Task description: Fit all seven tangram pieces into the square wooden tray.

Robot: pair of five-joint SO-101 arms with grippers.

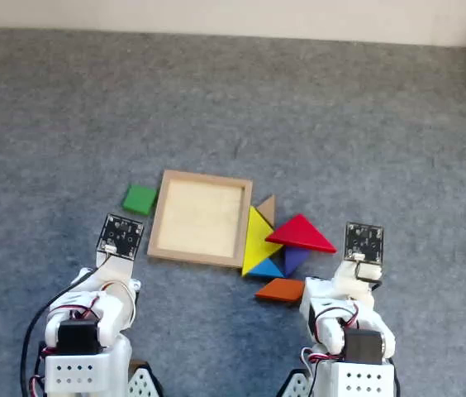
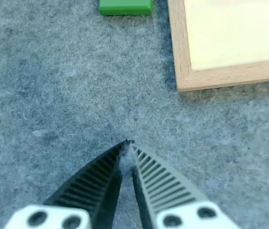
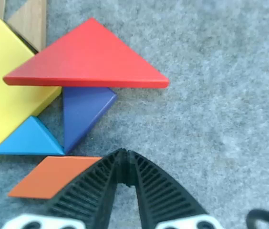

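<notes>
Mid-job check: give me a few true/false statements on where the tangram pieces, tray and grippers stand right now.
1. The wooden tray holds no pieces. True.
2. The green piece touches the yellow triangle. False: it lies alone, on the tray's opposite side.
3. The orange piece is the piece nearest the right gripper. True.
4. Both grippers are open wide. False: the left gripper and the right gripper are shut and empty.
5. The yellow triangle sits inside the tray. False: it lies outside, beside the rim.

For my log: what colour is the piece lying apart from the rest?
That piece is green; high view shows it best.
</notes>
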